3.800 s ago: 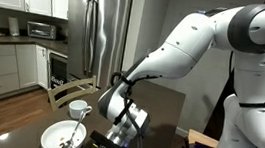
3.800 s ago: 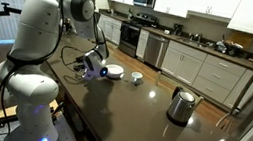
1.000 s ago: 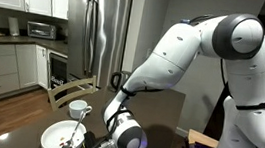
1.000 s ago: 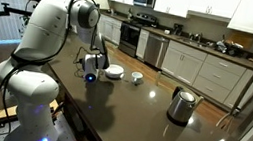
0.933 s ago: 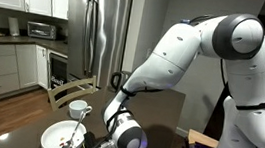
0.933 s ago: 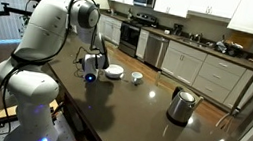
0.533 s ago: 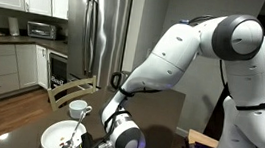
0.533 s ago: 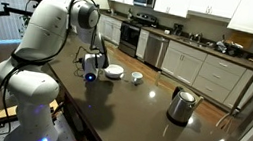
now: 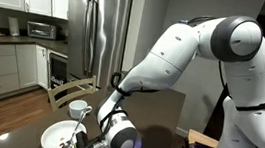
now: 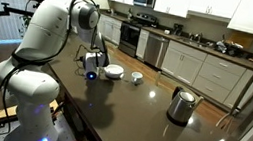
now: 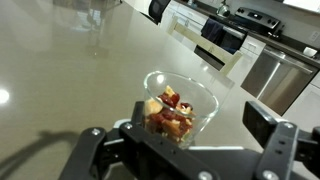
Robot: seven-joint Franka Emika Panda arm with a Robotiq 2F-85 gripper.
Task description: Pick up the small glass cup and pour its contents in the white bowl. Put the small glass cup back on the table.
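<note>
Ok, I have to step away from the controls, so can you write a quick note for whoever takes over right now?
The claw is open, one finger on either side of the small glass cup, not gripping it.
The cup stands upright on the table with red and yellow pieces inside. The white bowl sits close beside the claw.
Done: approach only. Nothing has been lifted or poured.
Left: close on the cup, lift, tip it into the bowl, set it back on the table.

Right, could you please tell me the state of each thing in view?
small glass cup: upright on the table, holding red and yellow chunks.
gripper: open, a finger on each side of the cup.
white bowl: upright on the table, beside the gripper.
steel kettle: upright, standing apart.
white mug: upright, contents not visible.
</note>
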